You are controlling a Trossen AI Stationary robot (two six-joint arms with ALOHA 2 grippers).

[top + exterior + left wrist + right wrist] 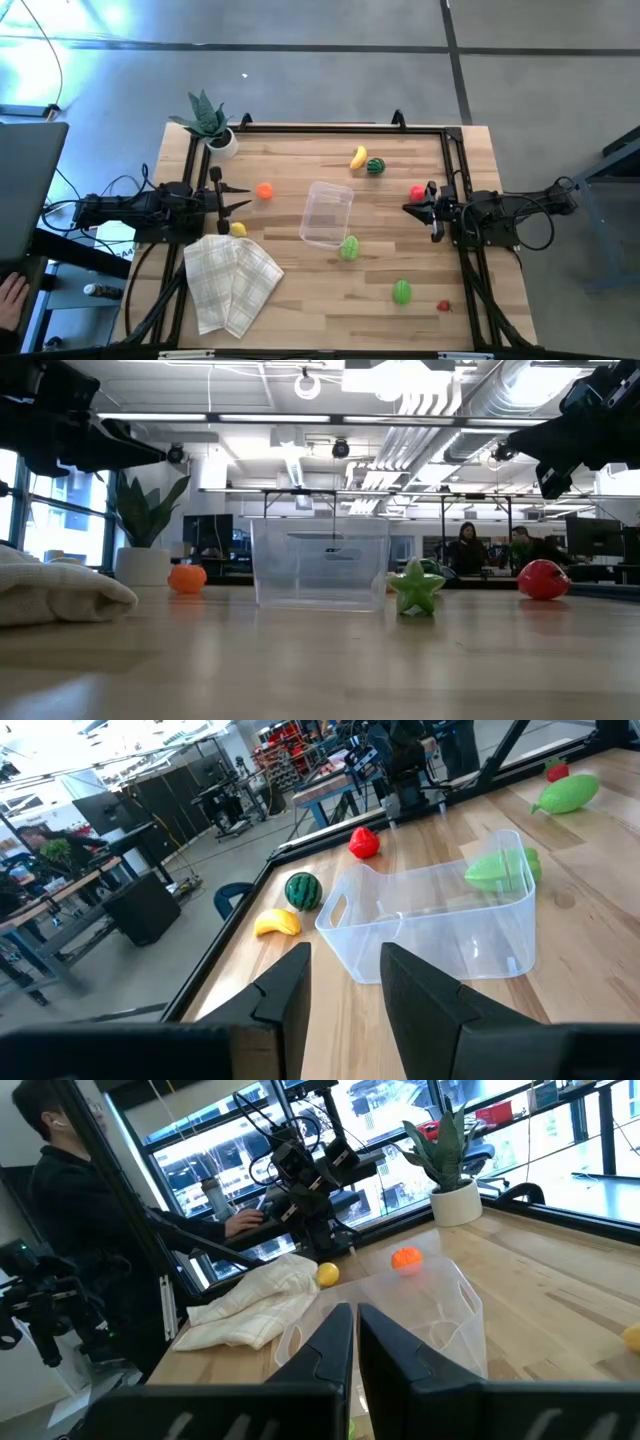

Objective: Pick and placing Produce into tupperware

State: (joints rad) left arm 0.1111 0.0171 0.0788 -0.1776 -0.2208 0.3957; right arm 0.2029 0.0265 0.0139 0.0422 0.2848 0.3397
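Note:
The clear tupperware (327, 213) stands on its base mid-table, empty, also in the low view (320, 565). Toy produce lies scattered around it: an orange piece (264, 190), a yellow one (238, 229), a yellow one (358, 157) beside a dark striped green one (375, 166), a red one (417, 193), light green ones (348, 247) (401, 291), and a tiny red one (444, 305). My left gripper (243, 197) hovers open left of the tub. My right gripper (408, 208) hovers shut to its right, next to the red piece.
A checked folded cloth (232, 280) lies at the near left. A potted green plant (210, 122) stands at the far left corner. A dark rail frames the table's far edge (330, 127). A person sits beyond the left side (70, 1170).

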